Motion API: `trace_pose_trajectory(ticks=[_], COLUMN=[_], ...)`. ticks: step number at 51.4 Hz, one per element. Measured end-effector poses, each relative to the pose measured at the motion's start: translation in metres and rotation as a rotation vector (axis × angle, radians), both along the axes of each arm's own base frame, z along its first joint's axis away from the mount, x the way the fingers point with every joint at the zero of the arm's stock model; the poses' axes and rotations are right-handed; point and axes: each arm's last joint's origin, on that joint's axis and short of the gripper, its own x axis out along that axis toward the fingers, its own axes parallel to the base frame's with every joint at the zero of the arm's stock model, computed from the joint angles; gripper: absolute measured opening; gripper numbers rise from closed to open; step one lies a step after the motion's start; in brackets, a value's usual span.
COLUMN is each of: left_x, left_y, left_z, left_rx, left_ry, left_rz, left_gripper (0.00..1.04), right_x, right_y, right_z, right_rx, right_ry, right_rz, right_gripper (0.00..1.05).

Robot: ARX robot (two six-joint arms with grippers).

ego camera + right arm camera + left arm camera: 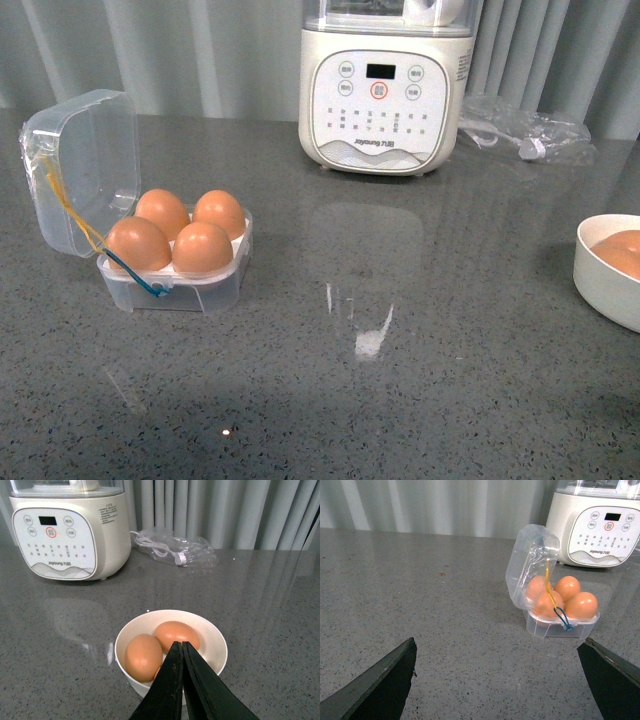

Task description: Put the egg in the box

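Observation:
The clear plastic box (170, 292) stands at the left of the grey table, its domed lid (85, 160) hinged open. Four brown eggs fill its tray, the nearest one (202, 248) at the front. The box also shows in the left wrist view (555, 626). My left gripper (499, 645) is open and empty, low over the bare table, short of the box. My right gripper (181, 644) is shut and empty, just above a white bowl (212, 637) holding at least three brown eggs (143, 656). Neither arm shows in the front view.
The white bowl (600, 278) sits at the table's right edge. A cream kitchen appliance (380, 95) stands at the back centre. A crumpled clear bag with a white cable (525, 135) lies to its right. Curtains hang behind.

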Motion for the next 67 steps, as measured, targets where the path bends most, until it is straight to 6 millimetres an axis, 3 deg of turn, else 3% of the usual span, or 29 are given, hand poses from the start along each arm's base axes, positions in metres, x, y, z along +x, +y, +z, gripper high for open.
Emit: trace_pose_trajectory(ticks=[19, 67], left_x=[0.000, 0.000], left_y=[0.000, 0.000], left_z=[0.000, 0.000], left_rx=[0.000, 0.000], left_ry=[0.000, 0.000], left_rz=[0.000, 0.000], left_gripper=[0.98, 0.98], right_x=[-0.031, -0.065], right_y=[-0.021, -0.021], right_z=[-0.014, -0.008], right_rx=[0.002, 0.002], right_ry=[0.002, -0.023], right_rz=[-0.005, -0.003], right_gripper=[0.03, 0.03])
